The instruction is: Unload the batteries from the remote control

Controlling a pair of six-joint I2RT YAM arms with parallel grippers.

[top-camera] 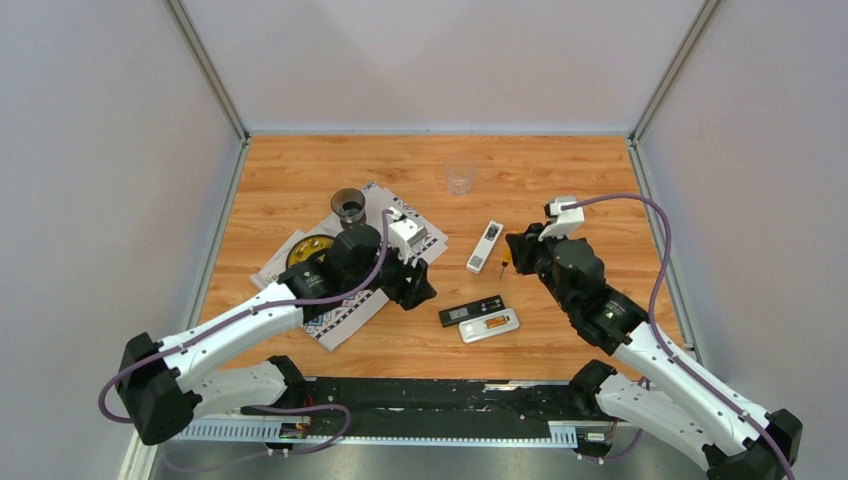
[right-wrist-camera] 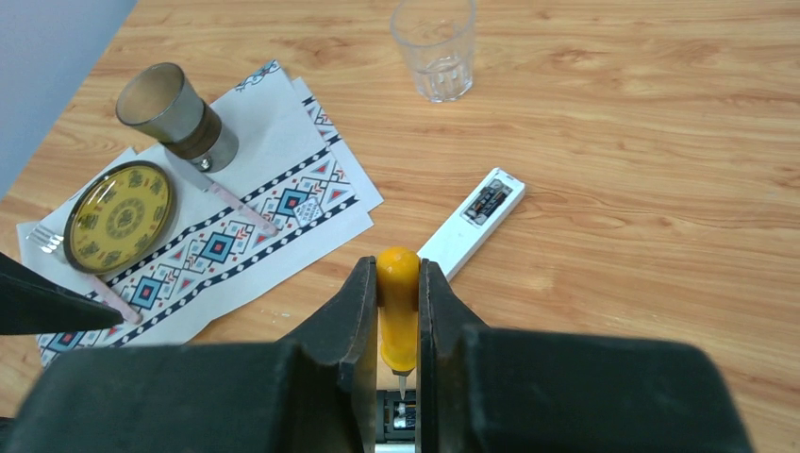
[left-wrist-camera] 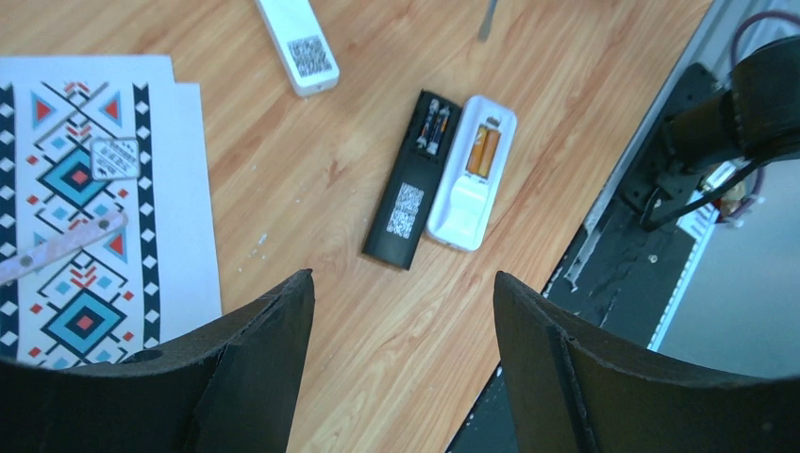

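Note:
A black remote (top-camera: 472, 311) and a white remote (top-camera: 489, 326) lie side by side with their battery bays open. In the left wrist view the black remote (left-wrist-camera: 413, 179) holds two dark batteries (left-wrist-camera: 433, 127) and the white remote (left-wrist-camera: 472, 173) holds two orange-gold batteries (left-wrist-camera: 483, 151). My left gripper (top-camera: 415, 285) is open and empty, left of both remotes, and it also shows in the left wrist view (left-wrist-camera: 404, 293). My right gripper (right-wrist-camera: 397, 269) is shut on an orange-handled screwdriver (right-wrist-camera: 398, 316), tip down above the black remote's bay (right-wrist-camera: 401, 415).
A third white remote (top-camera: 486, 247) lies between the arms. A clear glass (top-camera: 460, 177) stands at the back. A patterned placemat (top-camera: 345, 300) at the left carries a dark cup (top-camera: 348, 207) and a yellow plate (top-camera: 310, 250). The table's black front rail (left-wrist-camera: 604, 274) is close.

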